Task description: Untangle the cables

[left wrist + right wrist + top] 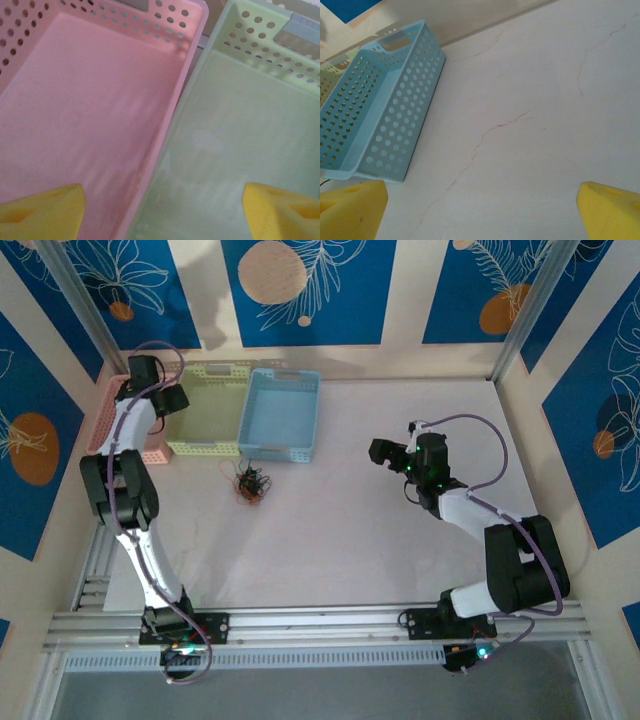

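Note:
The cables (pixel 252 483) lie in one small tangle of black, red and orange wires on the pale table, just in front of the baskets. My left gripper (pixel 166 400) hangs high at the back left, above the wall shared by the pink basket (pixel 75 110) and the green basket (pixel 240 150). Its yellow fingertips (pixel 42 212) stand wide apart with nothing between them. My right gripper (pixel 385 452) hovers over bare table to the right of the tangle, pointing left. It is open and empty in the right wrist view (pixel 482 212).
Three perforated baskets stand side by side at the back left: pink (pixel 105 420), green (pixel 205 405) and blue (pixel 280 415), none with anything in it. The blue basket (pixel 375 115) lies left of my right gripper. Patterned walls close in the table.

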Tool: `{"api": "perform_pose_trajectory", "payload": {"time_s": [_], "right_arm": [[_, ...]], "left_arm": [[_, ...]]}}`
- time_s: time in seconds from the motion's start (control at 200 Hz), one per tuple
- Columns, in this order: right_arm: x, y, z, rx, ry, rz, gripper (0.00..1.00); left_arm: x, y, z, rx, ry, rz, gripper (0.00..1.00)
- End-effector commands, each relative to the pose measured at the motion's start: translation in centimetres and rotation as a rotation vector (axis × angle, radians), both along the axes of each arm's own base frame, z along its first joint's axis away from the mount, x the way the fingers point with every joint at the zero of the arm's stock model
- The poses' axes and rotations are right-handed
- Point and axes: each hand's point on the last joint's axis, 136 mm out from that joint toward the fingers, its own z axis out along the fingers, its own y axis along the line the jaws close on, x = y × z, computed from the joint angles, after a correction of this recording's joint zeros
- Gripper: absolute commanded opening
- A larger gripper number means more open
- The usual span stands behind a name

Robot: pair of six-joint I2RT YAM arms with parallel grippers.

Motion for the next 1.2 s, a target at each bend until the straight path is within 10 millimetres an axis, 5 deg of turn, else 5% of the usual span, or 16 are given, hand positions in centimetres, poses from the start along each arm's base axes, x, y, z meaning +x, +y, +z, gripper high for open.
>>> {"api": "perform_pose_trajectory", "payload": {"time_s": [0.0, 0.345, 0.595, 0.875, 1.19], "right_arm": [[0.7, 0.3, 1.2, 0.030, -0.019, 0.006, 0.97], [0.8, 0.7, 1.0, 0.033, -0.010, 0.030, 0.97], [0.8, 0.8, 1.0, 0.032, -0.009, 0.031, 0.96], [0.8, 0.7, 0.9, 0.036, -0.003, 0.029, 0.96], [0.8, 0.7, 0.5, 0.041, 0.010, 0.026, 0.96]], "left_arm": [[-0.7, 0.2, -3.9, -0.005, 0.164, -0.088, 0.81], [1.7, -1.0, -6.1, -0.053, 0.200, -0.182, 0.67], [1.9, -3.0, -6.5, -0.070, 0.206, -0.224, 0.33], [1.6, -10.2, -6.2, -0.042, 0.226, -0.332, 0.06], [0.1, -20.8, -4.1, -0.011, 0.216, -0.421, 0.01]]}}
